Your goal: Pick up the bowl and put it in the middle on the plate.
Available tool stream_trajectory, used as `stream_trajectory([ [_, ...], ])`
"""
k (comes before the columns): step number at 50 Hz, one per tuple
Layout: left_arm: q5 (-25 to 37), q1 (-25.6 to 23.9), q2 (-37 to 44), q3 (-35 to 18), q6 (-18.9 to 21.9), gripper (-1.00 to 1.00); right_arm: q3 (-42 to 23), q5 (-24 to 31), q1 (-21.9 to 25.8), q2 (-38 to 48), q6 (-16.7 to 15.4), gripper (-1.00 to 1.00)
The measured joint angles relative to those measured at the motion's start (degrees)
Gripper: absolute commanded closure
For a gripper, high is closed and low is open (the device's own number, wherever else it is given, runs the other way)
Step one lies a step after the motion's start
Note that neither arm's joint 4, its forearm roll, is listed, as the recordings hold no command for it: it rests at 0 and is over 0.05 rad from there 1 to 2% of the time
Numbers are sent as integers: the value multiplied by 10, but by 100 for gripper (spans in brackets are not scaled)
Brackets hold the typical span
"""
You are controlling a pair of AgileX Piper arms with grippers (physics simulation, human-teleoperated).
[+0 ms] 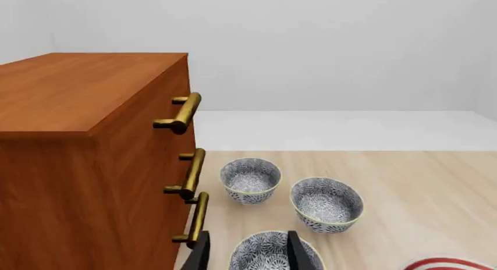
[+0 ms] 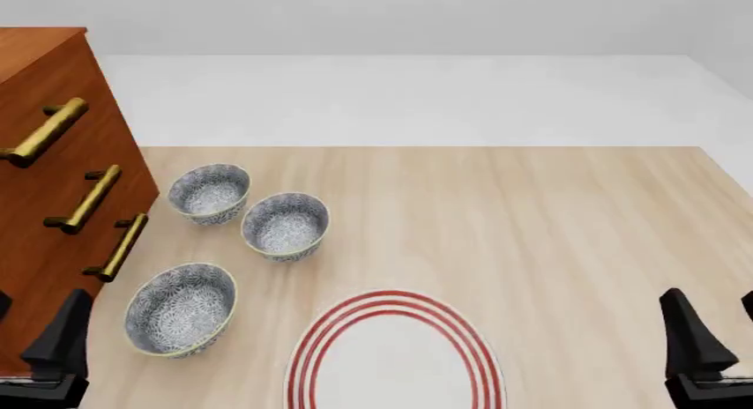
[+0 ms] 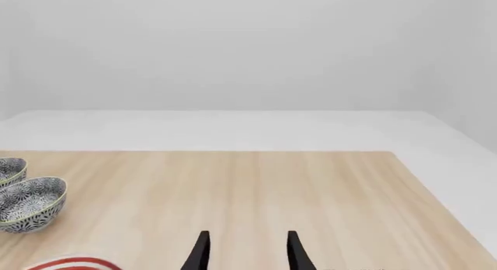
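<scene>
Three alike blue-grey floral bowls stand on the wooden table, left of centre: a near bowl (image 2: pixel 182 308), a middle bowl (image 2: pixel 286 226) and a far bowl (image 2: pixel 210 193). The white plate (image 2: pixel 394 360) with red rings lies at the front centre, with nothing on it. My left gripper (image 2: pixel 35 314) is open at the front left, apart from the near bowl (image 1: pixel 266 255), which shows between its fingers (image 1: pixel 200 251) in the left wrist view. Over bare table at the front right, my right gripper (image 2: pixel 713 316) is open and holds nothing, as the right wrist view also shows for this gripper (image 3: pixel 247 240).
A brown wooden drawer cabinet (image 2: pixel 48 189) with brass bar handles (image 2: pixel 92 198) stands at the left edge, close to the left gripper and the bowls. The right wrist view catches two bowls (image 3: pixel 29 203) and the plate's rim (image 3: pixel 74 264). Beyond the table is pale floor.
</scene>
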Motion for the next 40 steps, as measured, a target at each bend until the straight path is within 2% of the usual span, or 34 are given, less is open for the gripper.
stream_trajectory([
  [16, 0, 0, 2, -1, 0, -100, 1, 1, -12, 0, 5, -100],
  [24, -1, 0, 2, -1, 0, -100, -23, 1, -15, 15, 14, -100],
  [32, -1, 0, 2, -1, 0, -100, -93, 5, -2, 75, 4, -100],
  [40, -1, 0, 3, -1, 0, -100, -213, 40, 18, 171, 0, -100],
])
